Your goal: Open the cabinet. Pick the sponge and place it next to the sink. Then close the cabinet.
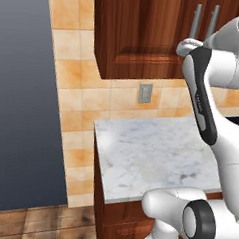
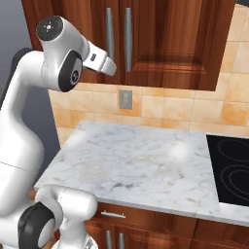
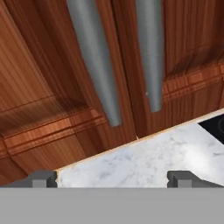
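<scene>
End effector (image 3: 112, 178) spread wide and empty, facing the shut cabinet (image 2: 160, 39) above the countertop (image 2: 146, 165).
Best to centre one handle (image 3: 94, 57) between the fingertips, close firmly, then pull along the door's arc.

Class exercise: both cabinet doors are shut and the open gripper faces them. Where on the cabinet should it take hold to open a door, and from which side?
Probably a bar handle of the cabinet: vertical, slim, apparently proud of the door. Approach from the front, the open gripper straddling the bar sideways.
</scene>
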{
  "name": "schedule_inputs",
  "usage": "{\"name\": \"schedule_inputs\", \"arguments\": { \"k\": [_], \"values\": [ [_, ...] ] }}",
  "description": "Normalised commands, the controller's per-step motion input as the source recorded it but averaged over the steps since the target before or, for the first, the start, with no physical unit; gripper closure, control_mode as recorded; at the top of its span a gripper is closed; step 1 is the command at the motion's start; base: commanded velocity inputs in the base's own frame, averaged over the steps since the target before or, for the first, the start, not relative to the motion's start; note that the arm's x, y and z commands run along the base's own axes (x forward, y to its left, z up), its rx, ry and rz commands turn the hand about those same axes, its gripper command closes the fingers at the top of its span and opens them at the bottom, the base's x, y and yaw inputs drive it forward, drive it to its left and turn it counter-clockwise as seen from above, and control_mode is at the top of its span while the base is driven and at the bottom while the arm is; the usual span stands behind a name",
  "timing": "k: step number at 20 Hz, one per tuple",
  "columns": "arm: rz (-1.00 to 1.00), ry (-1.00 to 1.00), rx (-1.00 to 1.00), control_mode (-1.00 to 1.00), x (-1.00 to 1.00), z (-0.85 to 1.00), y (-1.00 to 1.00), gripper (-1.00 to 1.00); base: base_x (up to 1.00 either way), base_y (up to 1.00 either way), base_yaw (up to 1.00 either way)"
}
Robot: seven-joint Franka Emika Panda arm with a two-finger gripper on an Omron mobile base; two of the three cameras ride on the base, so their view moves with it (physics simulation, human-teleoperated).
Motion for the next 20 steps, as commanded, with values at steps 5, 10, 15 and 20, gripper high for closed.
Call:
{"name": "schedule_inputs", "arguments": {
  "k": [5,10,15,20],
  "values": [
    [0.12,0.00,0.01,-1.00,0.11,0.00,-0.17,-1.00,0.00,0.00,0.00],
    [0.19,0.00,0.00,-1.00,0.23,0.00,-0.03,-1.00,0.00,0.00,0.00],
    [0.08,0.00,0.00,-1.00,0.34,0.00,0.00,-1.00,0.00,0.00,0.00],
    [0.00,0.00,0.00,-1.00,0.49,0.00,0.00,-1.00,0.00,0.00,0.00]
  ]
}}
